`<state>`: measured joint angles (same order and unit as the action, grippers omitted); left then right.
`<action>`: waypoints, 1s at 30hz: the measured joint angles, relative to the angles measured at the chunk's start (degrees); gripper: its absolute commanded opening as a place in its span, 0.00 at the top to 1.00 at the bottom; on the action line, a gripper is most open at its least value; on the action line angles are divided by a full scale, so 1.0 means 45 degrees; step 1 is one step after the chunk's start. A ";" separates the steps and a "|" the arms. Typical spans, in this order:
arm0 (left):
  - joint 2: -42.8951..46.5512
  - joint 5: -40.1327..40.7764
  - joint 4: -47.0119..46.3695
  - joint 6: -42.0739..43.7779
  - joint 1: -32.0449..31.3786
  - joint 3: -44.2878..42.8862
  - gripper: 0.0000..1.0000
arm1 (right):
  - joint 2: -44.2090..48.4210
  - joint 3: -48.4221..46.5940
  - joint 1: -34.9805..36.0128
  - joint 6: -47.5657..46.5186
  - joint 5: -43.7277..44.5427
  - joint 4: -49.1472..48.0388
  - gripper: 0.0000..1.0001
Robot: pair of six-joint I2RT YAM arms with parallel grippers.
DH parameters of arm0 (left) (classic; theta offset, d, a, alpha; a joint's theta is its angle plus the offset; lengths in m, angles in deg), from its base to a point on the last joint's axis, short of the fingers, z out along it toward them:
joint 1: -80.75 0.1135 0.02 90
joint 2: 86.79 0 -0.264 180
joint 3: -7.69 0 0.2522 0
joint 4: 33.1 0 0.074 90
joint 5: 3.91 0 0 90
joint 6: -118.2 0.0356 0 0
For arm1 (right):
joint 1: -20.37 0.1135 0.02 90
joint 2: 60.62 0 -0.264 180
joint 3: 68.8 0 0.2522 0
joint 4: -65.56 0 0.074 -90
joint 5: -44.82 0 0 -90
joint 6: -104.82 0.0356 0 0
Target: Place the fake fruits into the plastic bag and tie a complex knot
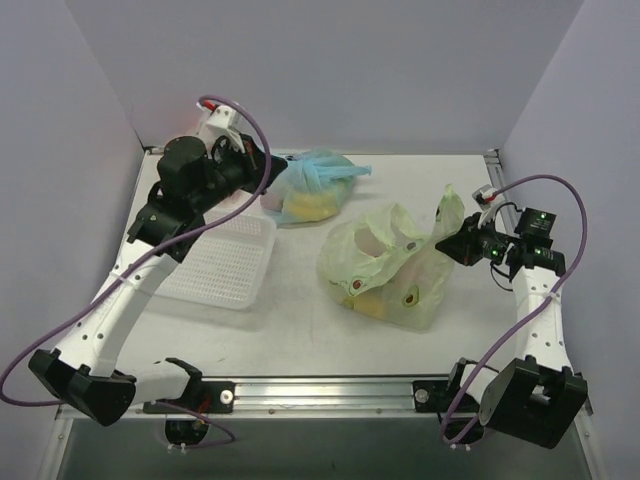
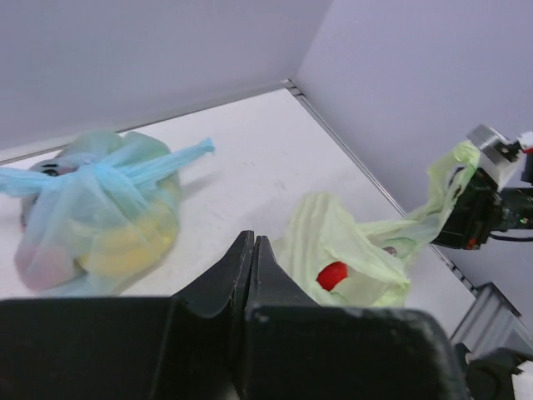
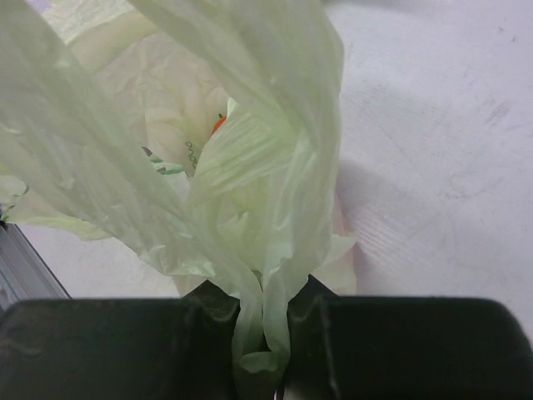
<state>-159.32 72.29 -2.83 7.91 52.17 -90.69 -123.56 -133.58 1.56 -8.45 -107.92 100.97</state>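
The pale green plastic bag (image 1: 385, 270) lies mid-table, thin, crinkly and translucent. One handle loop is drawn up to the right pincer (image 3: 265, 310), which is clenched on the bunched strip. A red fruit (image 2: 333, 273) shows inside. The left pincer (image 2: 252, 254), closed on nothing, hangs well apart, near a knotted blue bag (image 1: 315, 185).

Left arm (image 1: 115, 305), right arm (image 1: 540, 310): white links, black joint housings, purple cables (image 1: 250, 130). Left gripper (image 2: 253, 243), right gripper (image 3: 262, 292): matte black fingers.
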 measured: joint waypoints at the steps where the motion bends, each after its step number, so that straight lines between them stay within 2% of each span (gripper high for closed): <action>1: 0.0194 -0.0053 -0.0155 -0.0005 0.0355 0.0262 0.91 | -0.0151 -0.0068 -0.0180 -0.0136 -0.0039 0.0126 1.00; 4: 0.0835 -0.0801 -0.0801 0.0087 0.1112 0.1481 0.59 | -0.0495 -0.0287 -0.0481 -0.0500 -0.0194 0.0597 1.00; 5: 0.0962 -0.1122 -0.0884 0.0146 0.1093 0.1783 0.45 | -0.0520 -0.0330 -0.0481 -0.0583 -0.0257 0.0719 1.00; 8: 0.0957 -0.1462 -0.0724 0.0680 -0.0282 0.2011 0.27 | -0.0510 -0.0452 -0.0403 -0.0801 -0.0486 0.1010 1.00; 11: 0.0816 -0.1384 -0.0559 0.1744 -0.2827 0.2011 0.20 | -0.0486 -0.0500 -0.0248 -0.0913 -0.0588 0.1234 1.00; 12: 0.0704 -0.1413 -0.0495 0.2186 -0.3628 0.2001 0.14 | -0.0461 -0.0505 -0.0175 -0.0937 -0.0597 0.1292 1.00; 14: 0.0262 -0.1511 -0.0228 0.3293 -0.4804 0.1807 0.11 | -0.0384 -0.0505 -0.0034 -0.0967 -0.0597 0.1375 1.00; 17: -0.1069 -0.1962 0.0272 0.5003 -0.5620 0.1078 0.09 | -0.0175 -0.0510 0.0136 -0.1005 -0.0597 0.1472 1.00; 24: -0.3667 -0.2497 0.1010 0.8053 -0.6241 0.0253 0.10 | 0.0364 -0.0510 0.0384 -0.1185 -0.0602 0.1637 1.00; 30: -0.4964 -0.2759 0.1549 0.9685 -0.6295 -0.0073 0.13 | 0.0641 -0.0510 0.0457 -0.1209 -0.0733 0.1763 1.00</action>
<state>-181.66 59.87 4.15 51.49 23.84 -91.01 -120.68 -135.88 3.61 -13.89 -111.22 108.90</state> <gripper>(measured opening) 0.880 0.036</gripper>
